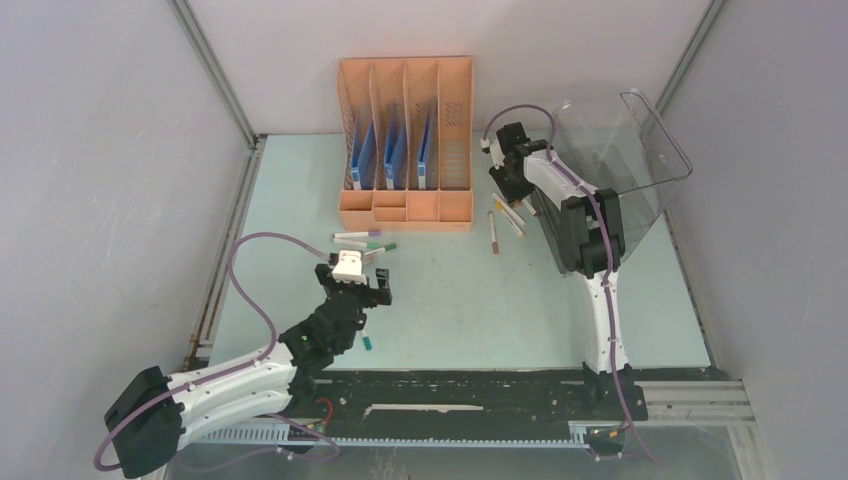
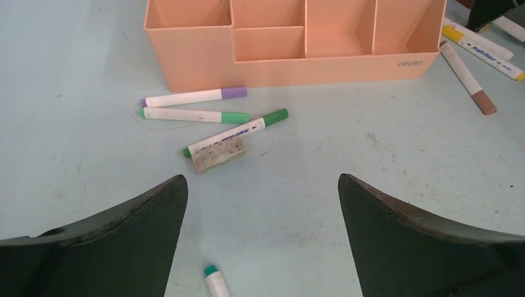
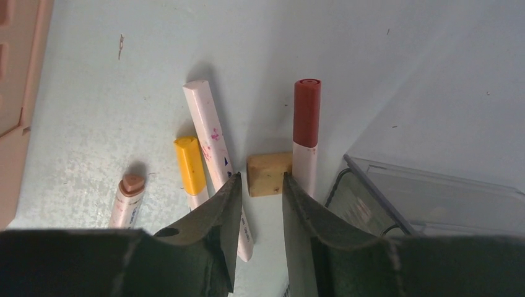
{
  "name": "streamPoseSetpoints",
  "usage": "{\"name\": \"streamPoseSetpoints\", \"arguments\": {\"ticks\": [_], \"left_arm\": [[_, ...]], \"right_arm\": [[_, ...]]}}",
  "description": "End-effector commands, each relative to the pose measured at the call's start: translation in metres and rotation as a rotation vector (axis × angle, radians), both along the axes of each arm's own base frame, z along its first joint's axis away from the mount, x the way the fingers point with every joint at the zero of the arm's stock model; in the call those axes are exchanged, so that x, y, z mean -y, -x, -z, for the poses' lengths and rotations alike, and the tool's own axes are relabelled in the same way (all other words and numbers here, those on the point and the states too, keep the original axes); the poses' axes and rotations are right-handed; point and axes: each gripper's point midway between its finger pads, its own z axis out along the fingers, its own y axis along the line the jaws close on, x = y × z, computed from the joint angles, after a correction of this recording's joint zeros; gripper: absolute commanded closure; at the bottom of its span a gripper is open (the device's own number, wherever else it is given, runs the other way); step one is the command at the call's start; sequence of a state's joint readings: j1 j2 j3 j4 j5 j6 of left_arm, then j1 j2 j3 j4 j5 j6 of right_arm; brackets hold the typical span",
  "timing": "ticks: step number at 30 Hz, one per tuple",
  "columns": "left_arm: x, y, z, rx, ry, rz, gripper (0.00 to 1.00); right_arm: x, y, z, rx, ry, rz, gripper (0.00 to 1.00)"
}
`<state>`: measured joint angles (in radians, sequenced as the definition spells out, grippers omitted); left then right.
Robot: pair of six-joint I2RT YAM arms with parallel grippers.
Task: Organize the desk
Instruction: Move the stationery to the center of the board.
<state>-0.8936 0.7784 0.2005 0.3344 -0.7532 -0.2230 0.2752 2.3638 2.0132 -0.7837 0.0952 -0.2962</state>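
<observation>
White coloured-cap markers lie loose on your pale mint-green tabletop near the orange four-slot file rack; most sorting looks undone; left fingers wide apart; right fingers slightly apart, empty.

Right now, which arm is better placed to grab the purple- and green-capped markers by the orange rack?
Left. The left gripper hangs wide open, facing the purple-capped marker and green-capped markers. The right gripper is over the yellow-capped marker and tan eraser beside the clear bin.

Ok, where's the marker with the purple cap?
In the left wrist view the purple-capped marker lies flat on the desk just in front of the orange rack, near its left corner, with a green-capped marker right beside it.
</observation>
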Motion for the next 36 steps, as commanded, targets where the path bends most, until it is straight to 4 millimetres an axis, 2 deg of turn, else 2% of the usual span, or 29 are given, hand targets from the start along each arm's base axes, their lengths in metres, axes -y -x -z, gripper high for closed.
{"name": "streamPoseSetpoints", "arguments": {"ticks": [1, 3, 6, 8, 15, 18, 22, 27, 31, 36], "left_arm": [[0.002, -0.008, -0.027, 0.055, 0.034, -0.025, 0.0], [0.002, -0.008, -0.028, 0.056, 0.036, -0.024, 0.0], [0.002, -0.008, -0.028, 0.056, 0.035, -0.024, 0.0], [0.002, -0.008, -0.028, 0.057, 0.036, -0.024, 0.0], [0.001, -0.008, -0.027, 0.055, 0.034, -0.027, 0.0], [0.002, -0.008, -0.028, 0.056, 0.035, -0.025, 0.0], [0.002, -0.009, -0.028, 0.053, 0.031, -0.027, 0.0], [0.004, -0.009, -0.027, 0.047, 0.024, -0.023, 0.0], [0.004, -0.01, -0.027, 0.046, 0.022, -0.024, 0.0], [0.004, -0.01, -0.027, 0.045, 0.022, -0.024, 0.0]], "right_arm": [[0.01, 0.005, 0.011, -0.037, 0.01, 0.022, 0.62], [0.009, 0.007, 0.014, -0.051, 0.009, 0.015, 0.6], [0.009, 0.011, 0.018, -0.07, 0.017, 0.008, 0.51], [0.01, 0.012, 0.018, -0.07, 0.024, 0.006, 0.51], [0.022, 0.012, 0.019, -0.063, 0.081, 0.005, 0.61], [0.025, 0.017, 0.02, -0.07, 0.09, -0.004, 0.73], [0.016, 0.03, 0.019, -0.093, 0.058, -0.053, 0.85], [0.0, 0.048, 0.008, -0.067, 0.032, -0.119, 0.95], [-0.006, 0.044, -0.013, 0.006, 0.022, -0.137, 1.0], [-0.007, 0.039, -0.041, 0.082, 0.012, -0.176, 1.0]]}}
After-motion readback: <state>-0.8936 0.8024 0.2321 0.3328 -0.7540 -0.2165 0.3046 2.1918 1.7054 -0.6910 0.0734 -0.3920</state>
